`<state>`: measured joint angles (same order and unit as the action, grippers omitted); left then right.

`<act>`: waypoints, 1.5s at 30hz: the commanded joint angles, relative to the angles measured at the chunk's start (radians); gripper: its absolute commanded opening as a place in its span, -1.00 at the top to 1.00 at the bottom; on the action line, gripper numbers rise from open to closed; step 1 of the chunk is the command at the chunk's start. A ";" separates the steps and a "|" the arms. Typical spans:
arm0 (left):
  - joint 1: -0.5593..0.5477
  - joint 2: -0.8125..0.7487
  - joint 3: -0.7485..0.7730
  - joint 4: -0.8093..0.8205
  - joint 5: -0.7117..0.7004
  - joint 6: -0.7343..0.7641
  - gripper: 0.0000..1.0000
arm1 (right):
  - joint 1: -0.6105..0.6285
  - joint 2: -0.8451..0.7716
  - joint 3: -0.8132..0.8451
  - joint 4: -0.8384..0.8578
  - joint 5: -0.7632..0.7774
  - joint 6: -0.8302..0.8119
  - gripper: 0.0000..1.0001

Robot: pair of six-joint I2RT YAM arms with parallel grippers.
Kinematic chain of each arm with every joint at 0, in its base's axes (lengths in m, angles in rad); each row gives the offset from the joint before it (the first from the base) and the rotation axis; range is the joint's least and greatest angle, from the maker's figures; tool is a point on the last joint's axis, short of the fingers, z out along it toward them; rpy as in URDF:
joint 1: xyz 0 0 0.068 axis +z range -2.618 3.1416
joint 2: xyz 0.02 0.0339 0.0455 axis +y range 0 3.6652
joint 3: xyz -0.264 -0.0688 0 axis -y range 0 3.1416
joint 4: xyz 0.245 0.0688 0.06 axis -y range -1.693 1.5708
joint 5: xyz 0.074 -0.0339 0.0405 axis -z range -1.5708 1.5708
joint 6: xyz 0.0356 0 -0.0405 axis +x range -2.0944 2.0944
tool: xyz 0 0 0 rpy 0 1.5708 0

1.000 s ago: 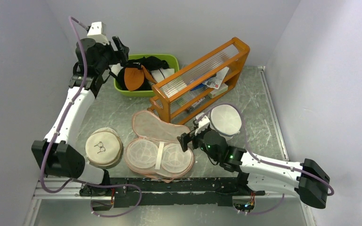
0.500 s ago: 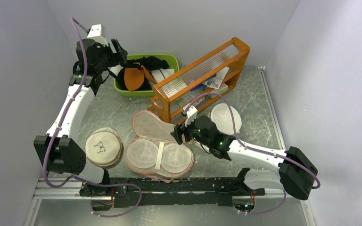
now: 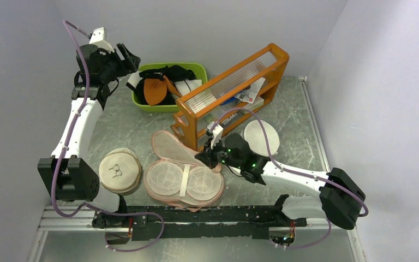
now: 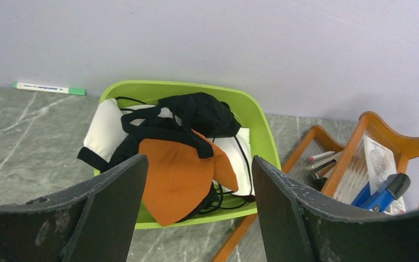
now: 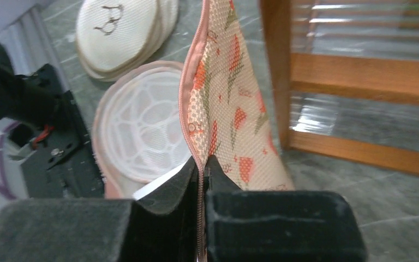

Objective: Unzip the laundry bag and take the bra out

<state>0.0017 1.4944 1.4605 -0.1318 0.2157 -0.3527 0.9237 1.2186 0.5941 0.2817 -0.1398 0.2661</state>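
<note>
The laundry bag [image 3: 168, 146] lies unzipped mid-table, its printed peach-pink lid flap lifted off the base, where white mesh cups [image 3: 166, 177] show. My right gripper [image 3: 209, 155] is shut on the lid's pink zipper rim; in the right wrist view the zipper runs between the closed fingers [image 5: 202, 164] and the printed lid [image 5: 226, 103] stands up on edge. The orange bra [image 3: 154, 90] with black straps lies in the green bin [image 3: 199, 67]. My left gripper [image 3: 127, 57] hovers open, up and to the left of the bin, with the bra [image 4: 177, 174] seen between its empty fingers.
An orange wooden rack [image 3: 234, 82] stands just behind the bag and my right gripper. A round beige pouch [image 3: 120, 171] sits left of the bag, a white round pouch [image 3: 261, 137] to its right. Black clothes [image 3: 172, 72] fill the bin. A green-tipped marker [image 4: 46, 87] lies by the back wall.
My right gripper moved a little left at the bag's lid edge and shut on the zipper rim. My left gripper drew back leftward, away from the bin.
</note>
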 commanded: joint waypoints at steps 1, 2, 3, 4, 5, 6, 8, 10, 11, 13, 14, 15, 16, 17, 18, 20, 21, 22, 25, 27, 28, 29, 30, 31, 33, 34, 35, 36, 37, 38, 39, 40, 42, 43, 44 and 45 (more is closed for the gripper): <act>0.014 -0.004 0.017 0.042 0.067 -0.035 -0.61 | 0.022 -0.023 -0.053 0.073 -0.115 0.104 0.98; 0.014 -0.009 0.011 0.048 0.054 -0.032 -0.61 | 0.028 -0.018 -0.060 0.076 -0.138 0.117 0.99; 0.014 -0.011 0.012 0.044 0.045 -0.028 -0.61 | 0.036 -0.013 -0.064 0.077 -0.164 0.121 0.98; 0.014 -0.011 0.019 0.035 0.041 -0.022 -0.61 | 0.044 -0.006 -0.066 0.069 -0.181 0.121 0.97; 0.014 -0.010 0.022 0.028 0.040 -0.020 -0.61 | 0.055 -0.001 -0.068 0.058 -0.187 0.121 0.97; 0.014 -0.011 0.022 0.028 0.044 -0.022 -0.61 | 0.064 0.003 -0.073 0.047 -0.181 0.122 0.97; 0.014 -0.014 0.009 0.047 0.059 -0.029 -0.60 | 0.076 0.002 -0.090 0.039 -0.173 0.132 0.97; 0.014 -0.008 0.013 0.049 0.063 -0.035 -0.60 | 0.078 -0.006 -0.122 0.064 -0.187 0.150 0.97; 0.015 -0.004 0.022 0.038 0.069 -0.035 -0.59 | 0.078 -0.006 -0.141 0.085 -0.191 0.160 0.97; 0.014 -0.010 0.023 0.034 0.070 -0.029 -0.58 | 0.078 0.003 -0.168 0.116 -0.201 0.173 0.97; 0.014 -0.017 0.012 0.043 0.062 -0.026 -0.59 | 0.078 0.015 -0.170 0.113 -0.208 0.177 0.97; 0.014 -0.022 0.004 0.054 0.050 -0.028 -0.60 | 0.080 0.031 -0.166 0.110 -0.215 0.182 0.97; 0.014 -0.023 0.004 0.055 0.047 -0.028 -0.60 | 0.082 0.042 -0.167 0.118 -0.222 0.189 0.97; 0.014 -0.018 0.012 0.041 0.051 -0.025 -0.59 | 0.088 0.049 -0.180 0.136 -0.220 0.200 0.97; 0.014 -0.012 0.019 0.035 0.061 -0.028 -0.58 | 0.098 0.053 -0.193 0.161 -0.208 0.212 0.96; 0.014 -0.010 0.012 0.050 0.078 -0.038 -0.58 | 0.115 0.066 -0.221 0.222 -0.188 0.248 0.95; 0.014 -0.009 0.006 0.057 0.085 -0.043 -0.58 | 0.123 0.077 -0.235 0.254 -0.182 0.265 0.93; 0.014 -0.007 0.005 0.060 0.090 -0.046 -0.57 | 0.131 0.090 -0.243 0.280 -0.173 0.276 0.92; 0.014 -0.003 0.016 0.052 0.107 -0.052 -0.56 | 0.168 0.128 -0.277 0.360 -0.132 0.302 0.88; 0.010 -0.013 0.007 0.061 0.103 -0.049 -0.56 | 0.170 0.151 -0.298 0.389 -0.138 0.316 0.86; 0.003 -0.018 0.002 0.062 0.083 -0.036 -0.57 | 0.171 0.155 -0.300 0.381 -0.141 0.318 0.84; -0.002 -0.018 0.002 0.059 0.062 -0.024 -0.57 | 0.171 0.152 -0.297 0.359 -0.142 0.315 0.79; -0.007 -0.015 0.005 0.052 0.048 -0.017 -0.58 | 0.170 0.144 -0.293 0.342 -0.140 0.311 0.73; -0.007 -0.008 0.011 0.046 0.049 -0.017 -0.58 | 0.171 0.135 -0.292 0.331 -0.134 0.304 0.65; -0.007 0.003 0.020 0.034 0.064 -0.017 -0.57 | 0.171 0.104 -0.295 0.320 -0.112 0.283 0.45; -0.008 0.003 0.016 0.042 0.069 -0.021 -0.57 | 0.171 0.090 -0.294 0.313 -0.099 0.274 0.34; -0.011 0.001 0.009 0.050 0.070 -0.021 -0.57 | 0.171 0.071 -0.291 0.307 -0.090 0.265 0.24; -0.017 -0.001 0.004 0.054 0.063 -0.020 -0.58 | 0.170 0.052 -0.285 0.297 -0.076 0.261 0.14; -0.024 -0.001 0.004 0.052 0.060 -0.017 -0.58 | 0.169 0.026 -0.279 0.284 -0.056 0.252 -0.02; -0.028 0.002 0.007 0.050 0.064 -0.016 -0.58 | 0.169 -0.001 -0.274 0.271 -0.040 0.246 -0.13; -0.031 0.003 0.010 0.050 0.074 -0.020 -0.58 | 0.170 -0.026 -0.269 0.256 -0.023 0.236 -0.23; -0.031 0.004 0.010 0.052 0.085 -0.023 -0.57 | 0.167 -0.053 -0.264 0.235 -0.006 0.224 -0.34; -0.046 -0.004 0.008 0.052 0.069 -0.013 -0.58 | 0.161 -0.099 -0.247 0.185 0.020 0.187 -0.52; -0.060 -0.008 0.008 0.045 0.041 0.017 -0.60 | 0.150 -0.120 -0.236 0.152 0.037 0.175 -0.58; -0.070 -0.009 0.008 0.038 0.017 0.043 -0.61 | 0.138 -0.139 -0.210 0.095 0.062 0.161 -0.66; -0.072 -0.008 0.008 0.036 0.007 0.050 -0.62 | 0.130 -0.163 -0.187 0.046 0.075 0.139 -0.71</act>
<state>-0.0372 1.4944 1.4605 -0.1169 0.2722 -0.3656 1.0813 1.1255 0.3305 0.4808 -0.1616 0.4892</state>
